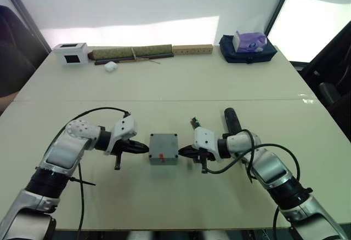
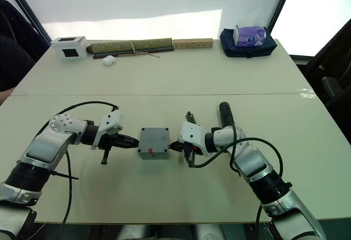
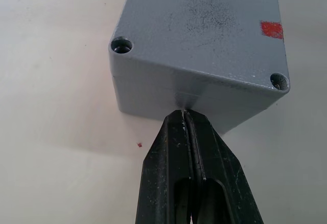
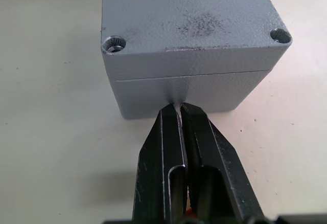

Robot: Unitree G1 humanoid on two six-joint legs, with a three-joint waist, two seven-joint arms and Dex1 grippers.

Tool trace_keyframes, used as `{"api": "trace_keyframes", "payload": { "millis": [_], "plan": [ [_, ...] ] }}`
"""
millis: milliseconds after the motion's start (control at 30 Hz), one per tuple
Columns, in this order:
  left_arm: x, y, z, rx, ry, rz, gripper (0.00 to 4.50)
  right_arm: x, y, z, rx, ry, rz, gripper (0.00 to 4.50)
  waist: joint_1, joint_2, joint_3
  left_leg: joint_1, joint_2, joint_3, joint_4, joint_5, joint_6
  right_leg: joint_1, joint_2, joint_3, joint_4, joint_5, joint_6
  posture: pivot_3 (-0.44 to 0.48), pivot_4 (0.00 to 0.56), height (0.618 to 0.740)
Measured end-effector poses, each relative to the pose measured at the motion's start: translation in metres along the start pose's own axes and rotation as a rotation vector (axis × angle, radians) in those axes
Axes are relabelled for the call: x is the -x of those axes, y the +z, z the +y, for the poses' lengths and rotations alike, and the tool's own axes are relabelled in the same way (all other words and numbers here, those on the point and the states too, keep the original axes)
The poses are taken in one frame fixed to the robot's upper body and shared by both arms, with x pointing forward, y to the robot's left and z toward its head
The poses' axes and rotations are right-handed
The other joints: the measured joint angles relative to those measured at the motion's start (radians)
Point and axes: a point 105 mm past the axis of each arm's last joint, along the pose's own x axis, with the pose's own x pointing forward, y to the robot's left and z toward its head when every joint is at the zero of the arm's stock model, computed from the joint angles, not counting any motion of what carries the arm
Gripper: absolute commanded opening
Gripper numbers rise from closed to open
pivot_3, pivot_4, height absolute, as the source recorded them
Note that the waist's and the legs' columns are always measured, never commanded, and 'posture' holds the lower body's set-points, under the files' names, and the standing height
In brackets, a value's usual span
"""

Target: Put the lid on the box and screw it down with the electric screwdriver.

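**Lid on box, jaws pressed in from both sides**

You see the lid [image 4: 194, 14] seated on the box [image 1: 163, 156], near the table's [image 1: 175, 86] front centre. Your left gripper [image 3: 184, 116] touches its wall at 9 o'clock, jaws together. Your right gripper [image 4: 179, 109] touches at 3 o'clock, jaws nearly together, holding nothing. Just beyond your right wrist lies the electric screwdriver [image 1: 231, 120]. Far off at 11 o'clock sits a white box [image 1: 71, 53].

Cream table [image 1: 219, 81] (two joined halves), white backdrop [image 1: 137, 4] behind, daylight at right.
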Motion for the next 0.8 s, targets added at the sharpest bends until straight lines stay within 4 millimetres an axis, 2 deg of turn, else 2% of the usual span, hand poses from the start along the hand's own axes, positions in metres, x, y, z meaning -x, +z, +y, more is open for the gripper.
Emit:
{"api": "trace_keyframes", "payload": {
  "millis": [167,433,500,600,633,667,700,767,800],
  "plan": [
    [0.002,-0.003,-0.003,0.003,-0.002,0.010,0.00,0.004,0.007,0.003,0.040,0.009,-0.006,0.09,0.000,0.000,0.000,0.000,0.000,0.000,0.000,0.000,0.000,0.000,0.000,0.000,0.000,0.000,0.000,0.000,0.150,0.740],
    [0.032,0.022,-0.007,-0.031,0.037,-0.044,0.00,0.043,0.043,0.000,0.074,-0.085,-0.082,0.09,0.003,0.000,0.000,0.000,0.000,-0.001,0.000,0.000,0.000,0.000,-0.001,0.000,-0.001,0.000,0.000,0.000,0.150,0.740],
    [0.034,0.026,-0.008,-0.030,0.040,-0.054,0.00,0.047,0.044,0.002,0.063,-0.093,-0.081,0.09,0.003,0.000,0.000,0.000,0.000,-0.001,0.000,0.000,0.000,0.000,-0.001,0.000,-0.001,0.000,0.000,0.000,0.150,0.740],
    [0.036,0.038,-0.013,-0.046,0.020,-0.090,0.00,0.056,0.033,0.008,-0.026,-0.116,-0.059,0.09,0.006,0.000,0.000,-0.001,0.000,-0.001,0.000,0.000,0.000,0.001,-0.002,-0.001,-0.002,0.000,0.000,0.000,0.150,0.740],
    [0.037,0.043,-0.014,-0.058,0.016,-0.100,0.00,0.060,0.029,0.010,-0.056,-0.133,-0.052,0.60,0.006,0.000,0.000,-0.001,0.000,-0.001,0.000,0.000,0.000,0.001,-0.002,-0.001,-0.002,0.000,0.000,0.000,0.150,0.740],
    [0.039,0.048,-0.015,-0.072,0.016,-0.112,0.00,0.062,0.025,0.010,-0.080,-0.149,-0.048,0.80,0.006,0.000,0.000,-0.001,0.000,-0.001,0.000,0.000,0.000,0.001,-0.002,-0.001,-0.002,0.000,0.000,0.000,0.150,0.740],
    [0.039,0.057,-0.015,-0.101,0.015,-0.126,0.00,0.065,0.018,0.012,-0.123,-0.183,-0.041,1.31,0.007,0.000,0.000,-0.001,0.000,-0.001,0.000,0.000,0.000,0.001,-0.002,-0.001,-0.002,0.000,0.000,0.000,0.150,0.740],
    [0.040,0.070,-0.017,-0.143,0.014,-0.145,0.00,0.065,0.008,0.016,-0.191,-0.215,-0.029,1.96,0.006,0.000,0.000,-0.001,0.000,-0.001,0.000,0.000,0.000,0.001,-0.002,-0.001,-0.002,0.000,0.000,0.000,0.150,0.740],
    [0.039,0.074,-0.017,-0.153,0.011,-0.158,0.00,0.064,0.006,0.017,-0.218,-0.226,-0.033,2.49,0.002,0.000,0.000,-0.001,0.000,0.000,0.000,0.000,0.000,0.001,-0.001,0.000,-0.002,0.000,0.000,0.000,0.150,0.740]
  ]
}}
